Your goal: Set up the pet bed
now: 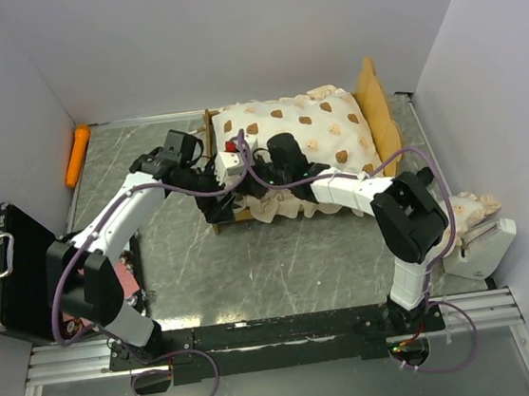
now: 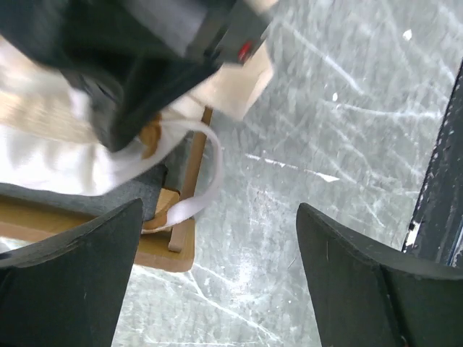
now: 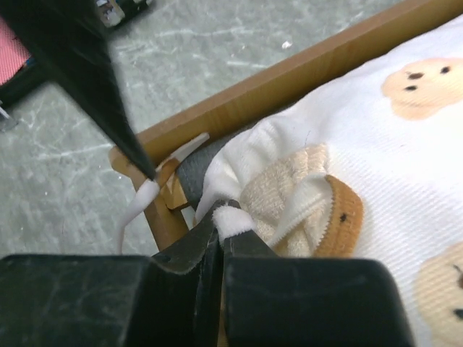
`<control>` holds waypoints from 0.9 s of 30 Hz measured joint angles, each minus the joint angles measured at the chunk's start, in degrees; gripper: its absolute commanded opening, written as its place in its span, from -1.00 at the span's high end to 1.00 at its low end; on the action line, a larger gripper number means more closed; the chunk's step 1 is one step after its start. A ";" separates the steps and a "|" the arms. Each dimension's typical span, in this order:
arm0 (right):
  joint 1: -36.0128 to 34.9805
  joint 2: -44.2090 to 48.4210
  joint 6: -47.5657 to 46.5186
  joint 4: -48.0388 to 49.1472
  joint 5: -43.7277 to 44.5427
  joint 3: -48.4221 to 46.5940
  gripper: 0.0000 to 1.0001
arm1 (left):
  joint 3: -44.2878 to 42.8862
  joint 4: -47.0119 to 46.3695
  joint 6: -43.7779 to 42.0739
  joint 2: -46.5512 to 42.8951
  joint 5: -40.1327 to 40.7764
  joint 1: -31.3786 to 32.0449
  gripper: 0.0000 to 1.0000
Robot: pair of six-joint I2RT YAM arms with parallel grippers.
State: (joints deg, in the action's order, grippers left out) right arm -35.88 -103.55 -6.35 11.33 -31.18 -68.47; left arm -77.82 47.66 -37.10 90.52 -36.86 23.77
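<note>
**Right jaws pinch white strap; left jaws wide and empty**

Right gripper (image 3: 221, 217): jaws clamped together on a white strap, at the foot-end corner nearest the arms. Left gripper (image 2: 217, 267): fingers spread wide, nothing between them, just beside the same light-wood frame (image 2: 166, 253) corner, where the white strap (image 2: 210, 173) hangs. Pet bed (image 1: 314, 125) sits far-centre on the grey table (image 1: 281, 263), wavy headboard (image 1: 375, 99) to the right.

Both arms extended far; left tool (image 2: 217, 217) jaws wide apart, empty; right tool (image 3: 221, 217) clamped on white strap.
</note>
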 measured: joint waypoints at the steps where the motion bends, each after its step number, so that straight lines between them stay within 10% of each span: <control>1: -0.04 -0.15 -0.17 -0.39 -0.02 -0.04 1.00 | 0.00 -0.13 0.09 -0.76 -0.13 -0.02 -0.71; 16: -0.15 -1.92 4.00 -0.02 -1.84 1.11 1.00 | 7.41 -14.43 2.21 -0.92 2.14 2.75 -0.57; 27: 1.05 -1.70 7.61 -1.97 -4.17 1.84 1.00 | 5.95 -17.62 -0.48 4.55 6.86 3.04 0.99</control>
State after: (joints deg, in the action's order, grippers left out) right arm -34.83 -105.25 1.26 9.37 -35.35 -66.63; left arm -71.88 30.04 -37.58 95.07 -30.00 26.81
